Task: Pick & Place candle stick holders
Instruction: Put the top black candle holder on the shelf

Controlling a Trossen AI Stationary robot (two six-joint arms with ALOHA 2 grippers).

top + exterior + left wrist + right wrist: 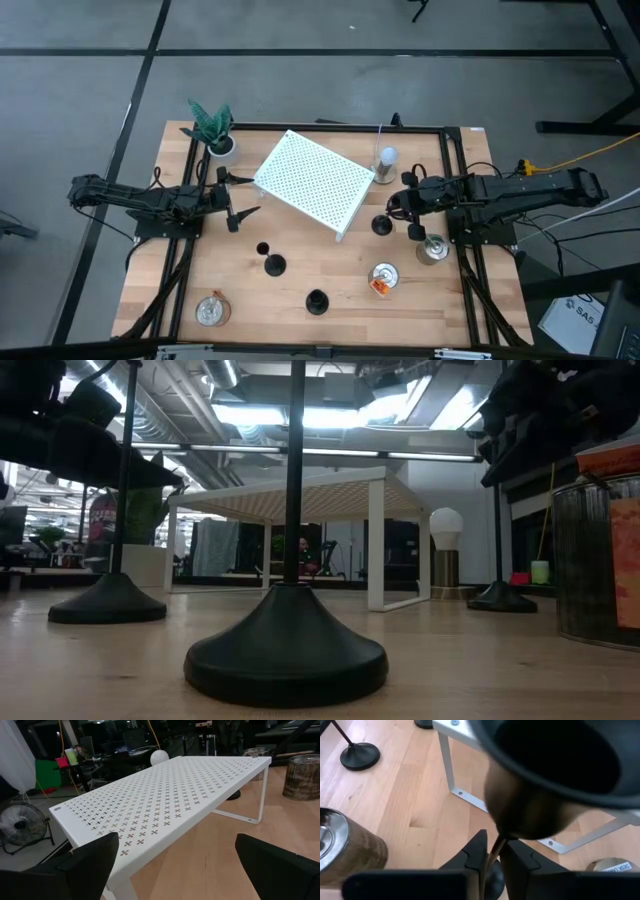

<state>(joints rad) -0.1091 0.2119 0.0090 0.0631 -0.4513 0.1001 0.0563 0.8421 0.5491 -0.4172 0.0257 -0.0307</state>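
Three black candle stick holders stand on the wooden table: one at the near middle [316,300] [285,660], one left of it [272,263] [107,603], and one at the right [381,226] [500,597] beside the white perforated shelf [313,182]. My right gripper [393,211] [492,846] is shut on the right holder. My left gripper [236,201] [175,870] is open and empty at the shelf's left end, facing its top [170,790]. My right gripper pinches the holder's thin stem [496,851] between its two fingertips, below the cup [555,765]. The fingers come slanting down from the table's right side and lie across the stem. The holder stands upright, and its round base [500,598] appears to rest on the table.
Metal tins stand at the right [432,248], the near right [385,277] and the near left [211,310]. A potted plant [212,130] is at the far left and a bulb-shaped lamp [386,158] is behind the shelf. Bare wood lies between the two free holders and the shelf.
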